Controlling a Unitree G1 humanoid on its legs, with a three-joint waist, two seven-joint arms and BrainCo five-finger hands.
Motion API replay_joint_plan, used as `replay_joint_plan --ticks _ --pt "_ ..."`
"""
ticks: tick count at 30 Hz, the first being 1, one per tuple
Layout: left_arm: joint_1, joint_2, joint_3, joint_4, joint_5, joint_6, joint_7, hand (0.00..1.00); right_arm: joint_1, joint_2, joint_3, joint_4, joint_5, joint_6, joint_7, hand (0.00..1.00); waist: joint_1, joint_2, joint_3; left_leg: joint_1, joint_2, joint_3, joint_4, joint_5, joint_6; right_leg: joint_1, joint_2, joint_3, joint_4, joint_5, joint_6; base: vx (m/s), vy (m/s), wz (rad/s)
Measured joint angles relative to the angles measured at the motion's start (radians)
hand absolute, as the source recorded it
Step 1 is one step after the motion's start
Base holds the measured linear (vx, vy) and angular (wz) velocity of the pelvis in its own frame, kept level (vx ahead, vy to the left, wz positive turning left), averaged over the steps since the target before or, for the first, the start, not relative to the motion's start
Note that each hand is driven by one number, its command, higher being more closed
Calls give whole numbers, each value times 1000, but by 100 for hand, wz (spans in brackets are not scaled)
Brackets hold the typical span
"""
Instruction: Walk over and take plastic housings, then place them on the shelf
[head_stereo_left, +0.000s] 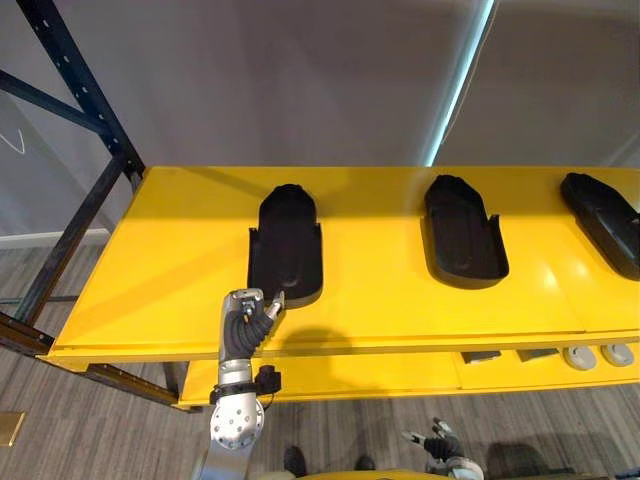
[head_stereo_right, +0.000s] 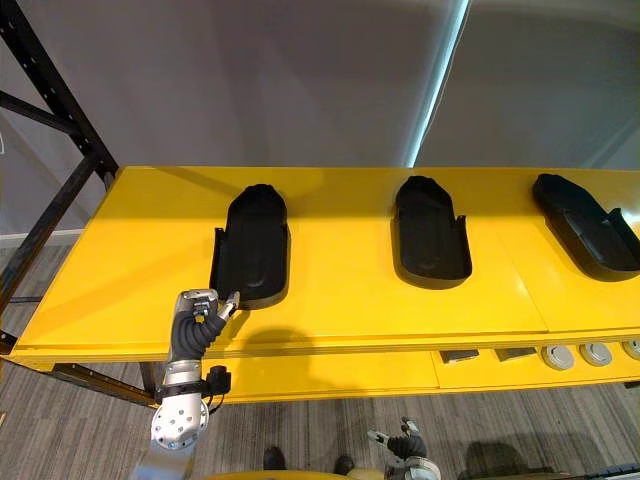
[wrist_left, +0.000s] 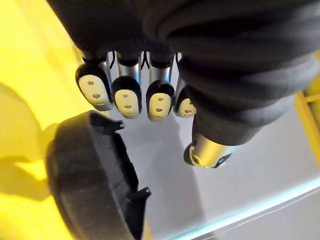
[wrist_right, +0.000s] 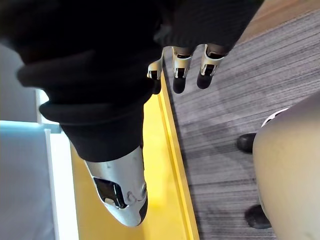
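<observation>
I see a smooth, faintly glossy yellow shelf (head_stereo_left: 180, 250), matt black plastic housings (head_stereo_left: 287, 245) with a fine grain, a dark painted metal frame (head_stereo_left: 93, 95) at upper left, and a grey wood-grain floor (head_stereo_left: 90, 425) along the bottom.

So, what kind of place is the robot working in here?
Probably a warehouse or workshop storage area. A yellow shelf sits on a dark steel rack frame, three black plastic housings lie in a row on it, and small parts rest on the level below.

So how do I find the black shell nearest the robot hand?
Look at the yellow shelf, where black shells lie in a row. Yours is the left shell, at the end by the rack post. It alone has the left robot hand at its near edge.
</observation>
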Motion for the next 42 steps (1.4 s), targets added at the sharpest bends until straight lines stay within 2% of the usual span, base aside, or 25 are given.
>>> replay_joint_plan --ticks 7,21,32,42 --pt "-6 18 -41 131 10 3 -17 100 0 4 12 2 0 5 -5 0 3 -11 -7 0 -5 1 0 -1 2 0 -3 3 -8 0 0 0 0 0" --pt "-176 16 -89 292 49 11 4 100 -5 1 11 10 -2 16 -22 0 -13 0 -23 -1 -2 9 0 -1 2 7 3 6 -38 5 -7 -2 -1 0" --pt "-254 17 -66 362 59 44 32 100 -12 -1 10 11 -3 27 -22 0 -25 3 -25 -2 -3 20 0 -2 3 -1 3 22 -39 8 -9 -17 -3 -4" --pt "-303 15 -10 403 47 47 46 100 -20 2 7 12 -4 29 -21 0 -44 4 -26 -5 -3 16 0 -2 3 2 4 17 -47 8 -10 0 -1 1"
